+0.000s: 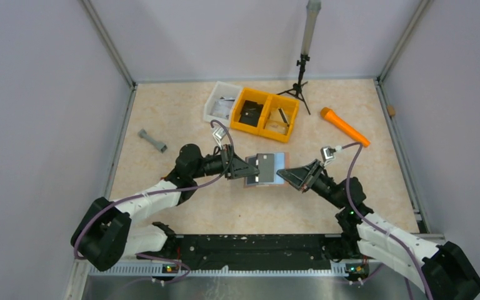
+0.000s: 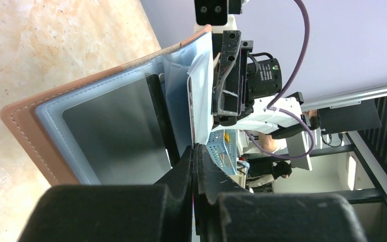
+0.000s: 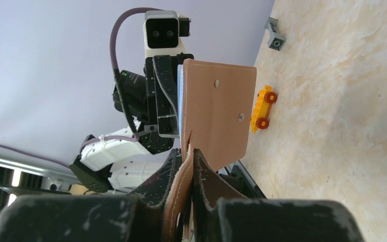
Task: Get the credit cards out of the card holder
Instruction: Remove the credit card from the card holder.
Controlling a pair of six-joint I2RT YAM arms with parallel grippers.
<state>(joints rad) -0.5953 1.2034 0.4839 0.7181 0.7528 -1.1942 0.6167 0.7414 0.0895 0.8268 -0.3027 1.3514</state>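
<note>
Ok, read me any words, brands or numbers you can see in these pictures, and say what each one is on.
Nothing here can be read as text.
Black round motor housing on the other arm's wrist: small white print, too blurred to read.
Card holder: plain leather outside with two small studs, no print.
Dark card in its pocket: no lettering visible.

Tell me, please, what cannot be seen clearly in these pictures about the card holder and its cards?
- Left wrist view: pale sleeves of the card holder overlap; only one dark card shows, and any others are hidden.
- Right wrist view: its brown cover hides the inside.
- Top view: the contents of the yellow bins are too small to name.
</note>
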